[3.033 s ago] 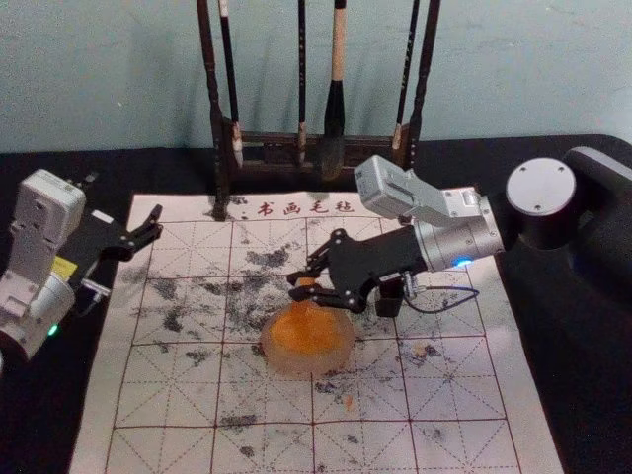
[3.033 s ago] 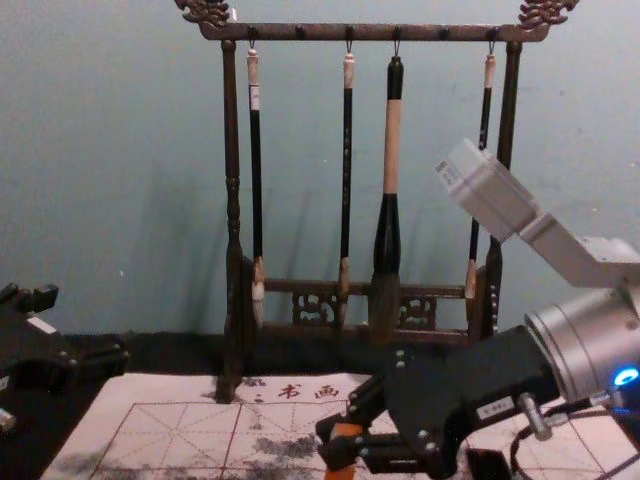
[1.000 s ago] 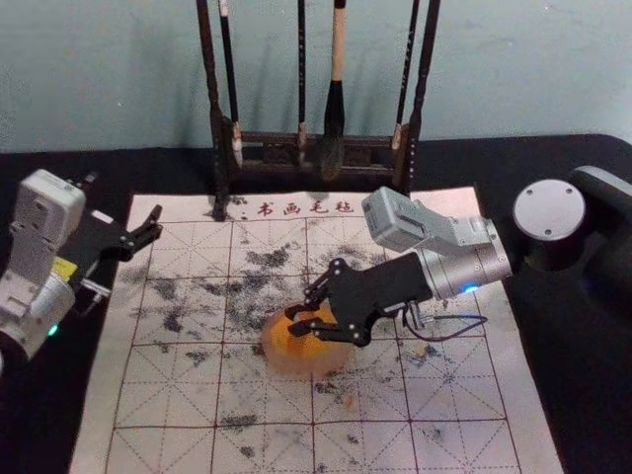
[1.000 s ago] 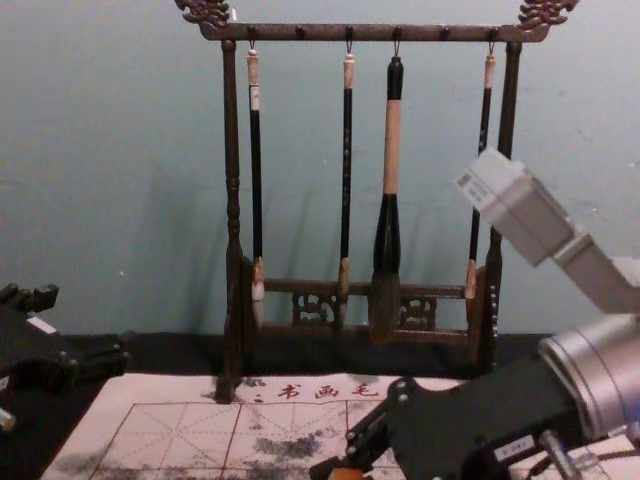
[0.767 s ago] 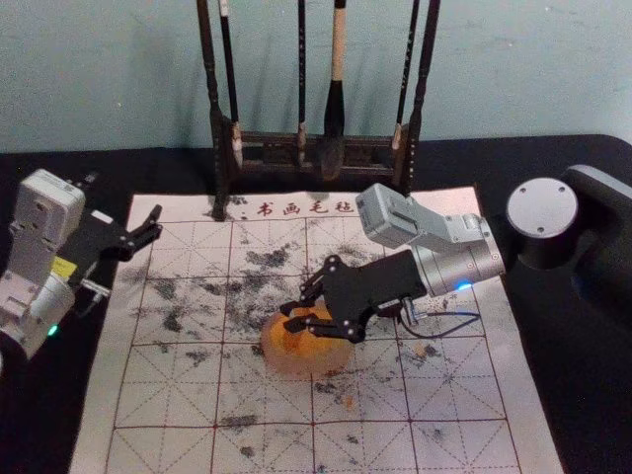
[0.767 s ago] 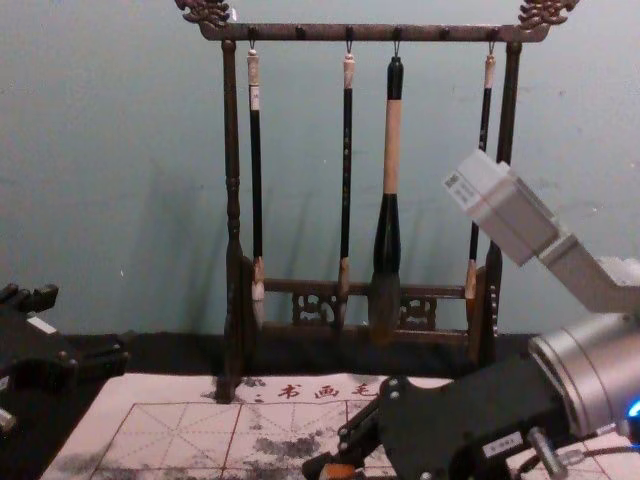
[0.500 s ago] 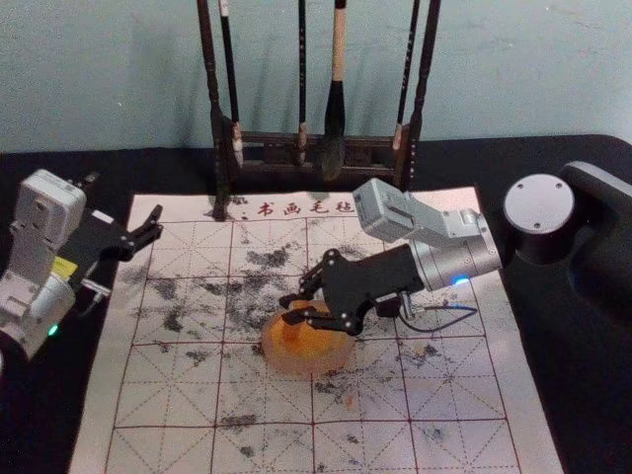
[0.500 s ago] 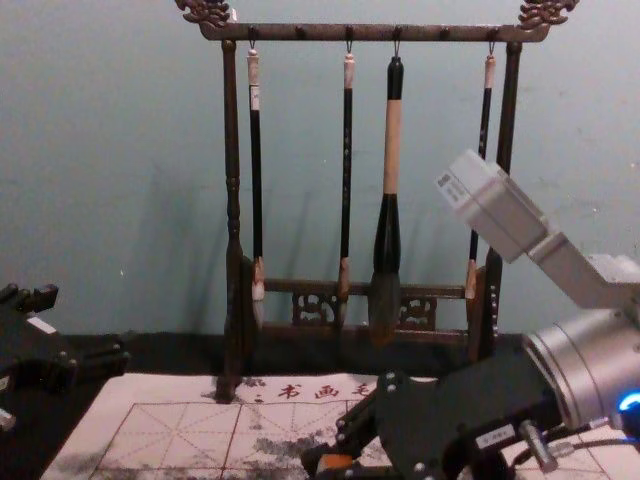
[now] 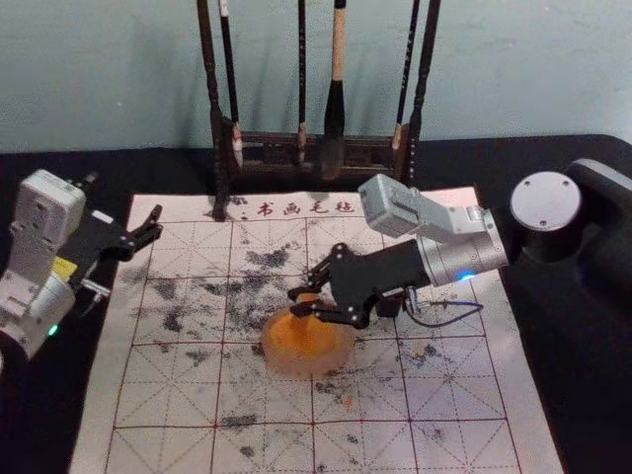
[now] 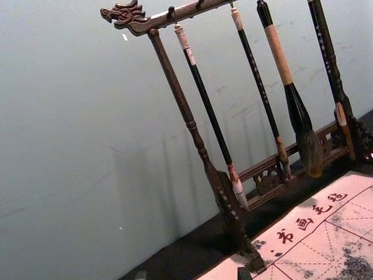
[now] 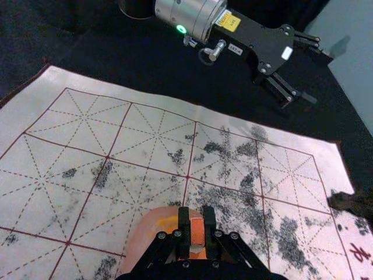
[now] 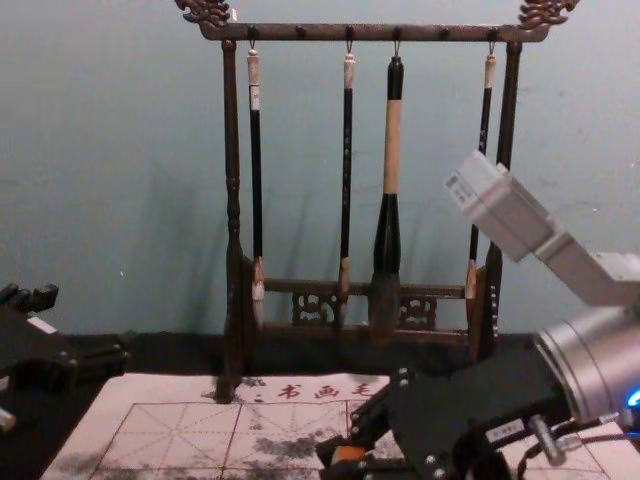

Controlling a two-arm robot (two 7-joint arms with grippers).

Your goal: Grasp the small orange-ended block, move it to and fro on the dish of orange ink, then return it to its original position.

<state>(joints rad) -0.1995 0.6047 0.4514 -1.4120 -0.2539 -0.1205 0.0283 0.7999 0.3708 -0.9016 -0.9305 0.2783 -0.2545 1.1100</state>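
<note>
1. Orange-ended block [image 11: 197, 231]: one, was clamped in the right end effector [image 9: 297, 301], over the dish [image 9: 307, 366]; contact unclear.
2. Step: inking, seemingly; another low, level stroke was called for, then the return.
3. Left end effector [image 9: 158, 221]: idled by the mat's [image 9: 267, 457] left edge, fingers apart.
4. Lettering [image 9: 289, 208]: red, read "书画毛毡".
5. Yellow label [image 11: 228, 21], left arm: was illegible.

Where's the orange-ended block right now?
In the head view, the block is just left of centre, held in the right gripper at the dish of orange ink, nearer the robot than the brush rack.
</note>
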